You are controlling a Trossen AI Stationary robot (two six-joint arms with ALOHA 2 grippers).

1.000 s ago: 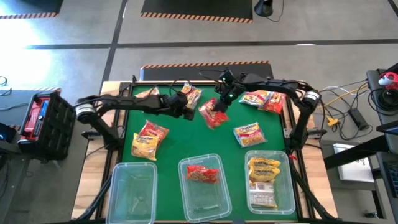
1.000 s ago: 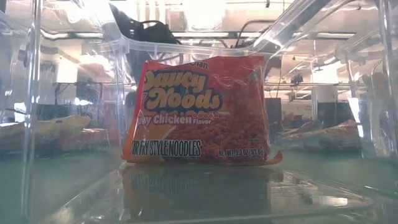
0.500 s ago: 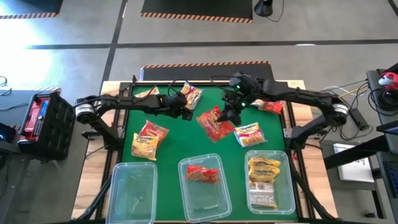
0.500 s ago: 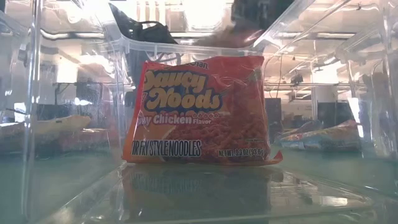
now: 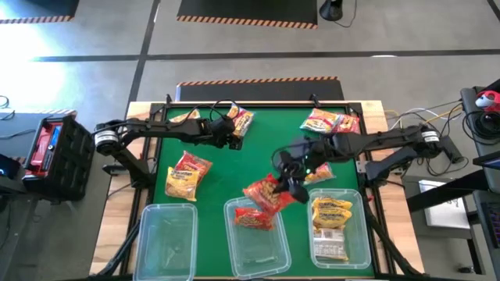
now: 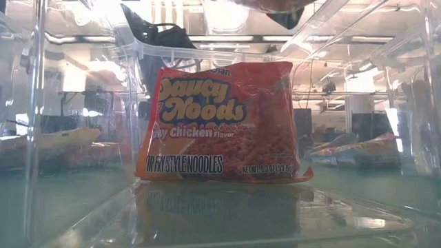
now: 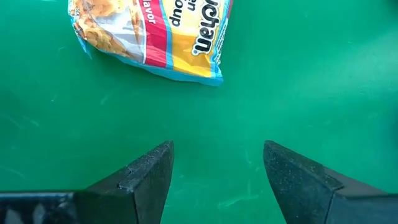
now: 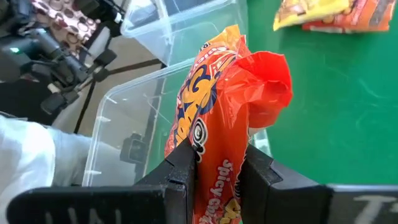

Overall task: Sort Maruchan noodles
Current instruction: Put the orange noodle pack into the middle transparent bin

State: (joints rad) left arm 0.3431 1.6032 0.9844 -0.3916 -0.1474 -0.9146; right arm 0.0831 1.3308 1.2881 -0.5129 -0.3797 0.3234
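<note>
Looking down from the high view, the right pincer point(image 5: 291, 186) is clamped on a red noodle packet point(image 5: 266, 193) above the far rim of the middle bin point(image 5: 254, 234) at the bench's near edge, where another red packet point(image 5: 251, 218) lies; the left pincer point(image 5: 234, 134) waits, jaws apart, near the far edge. Low view: the binned packet point(image 6: 224, 120) stands upright. Left wrist view: spread fingers point(image 7: 149, 174) over green bench point(image 7: 298, 81) near a yellow packet point(image 7: 155, 31). Right wrist view: fingers point(image 8: 180, 168) pinch the red packet point(image 8: 224, 118).

occluded: red packet point(image 8: 217, 143) lower end | by: right gripper point(image 8: 214, 168)
</note>
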